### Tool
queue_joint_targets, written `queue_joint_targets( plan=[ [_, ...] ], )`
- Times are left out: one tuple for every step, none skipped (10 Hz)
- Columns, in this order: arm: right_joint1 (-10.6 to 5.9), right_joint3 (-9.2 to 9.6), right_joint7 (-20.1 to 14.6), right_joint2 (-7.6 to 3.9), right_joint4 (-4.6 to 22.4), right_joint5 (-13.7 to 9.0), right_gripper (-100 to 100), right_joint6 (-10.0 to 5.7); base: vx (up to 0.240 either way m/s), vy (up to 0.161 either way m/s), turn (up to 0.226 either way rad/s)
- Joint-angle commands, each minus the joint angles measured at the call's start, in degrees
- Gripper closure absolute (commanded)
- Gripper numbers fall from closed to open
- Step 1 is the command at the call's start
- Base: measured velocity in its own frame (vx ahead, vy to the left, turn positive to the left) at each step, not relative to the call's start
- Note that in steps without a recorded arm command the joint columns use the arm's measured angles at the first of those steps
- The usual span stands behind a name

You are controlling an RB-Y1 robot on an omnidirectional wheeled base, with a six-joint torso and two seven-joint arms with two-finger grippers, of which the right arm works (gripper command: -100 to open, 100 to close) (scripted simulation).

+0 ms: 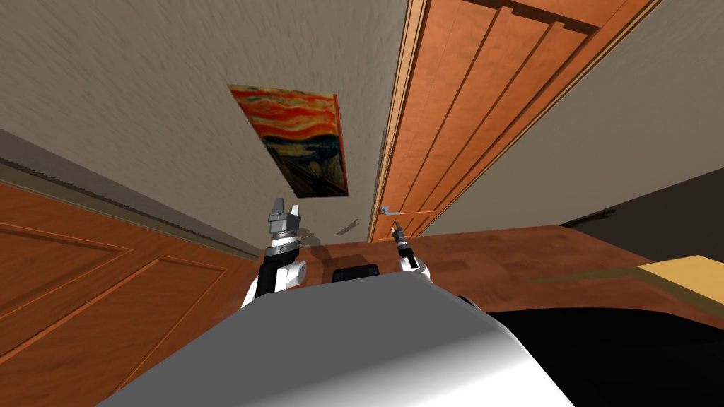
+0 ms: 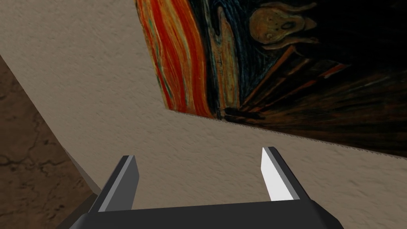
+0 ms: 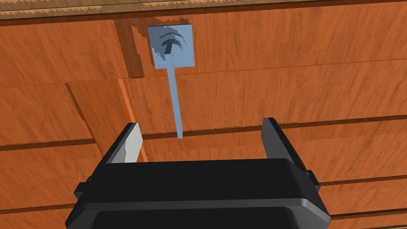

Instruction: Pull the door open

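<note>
An orange-brown panelled door (image 1: pixel 466 120) stands in the wall ahead, to the right of a painting. Its pale blue-grey lever handle (image 1: pixel 386 210) sits near the door's left edge. In the right wrist view the handle (image 3: pixel 175 101) runs from a square plate (image 3: pixel 172 45) toward my hand, and its free end reaches between my two fingers. My right gripper (image 3: pixel 198 139) is open, close to the door (image 3: pixel 278 79), touching nothing. In the head view the right gripper (image 1: pixel 396 230) is just below the handle. My left gripper (image 1: pixel 284 212) is raised to the left, open and empty (image 2: pixel 198 179).
A red and dark painting (image 1: pixel 300 138) hangs on the beige wall left of the door frame (image 1: pixel 392 120). A wood-panelled surface (image 1: pixel 85 282) lies at my left. A dark wall (image 1: pixel 650 212) and a yellowish surface (image 1: pixel 689 272) are at my right.
</note>
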Motion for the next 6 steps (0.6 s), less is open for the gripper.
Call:
queue_joint_targets(
  plan=[
    [-0.56, -0.02, -0.1, -0.1, 1.6, -0.1, -100, -0.52, 0.037, -0.038, 0.024],
    [-0.91, -0.03, -0.3, -0.31, 3.0, -0.2, -100, -0.73, 0.026, -0.029, 0.055],
    [-1.21, -0.04, -0.5, -0.49, 4.1, -0.3, -100, -0.91, 0.037, -0.035, 0.098],
    [-1.7, -0.05, -0.7, -0.78, 5.9, -0.5, -100, -1.21, 0.044, -0.053, 0.109],
    [-2.2, -0.07, -1.0, -1.08, 7.8, -0.6, -100, -1.51, 0.059, -0.074, 0.118],
    [-2.32, -0.07, -1.0, -1.15, 8.2, -0.7, -100, -1.59, 0.055, -0.066, 0.089]
  ],
)
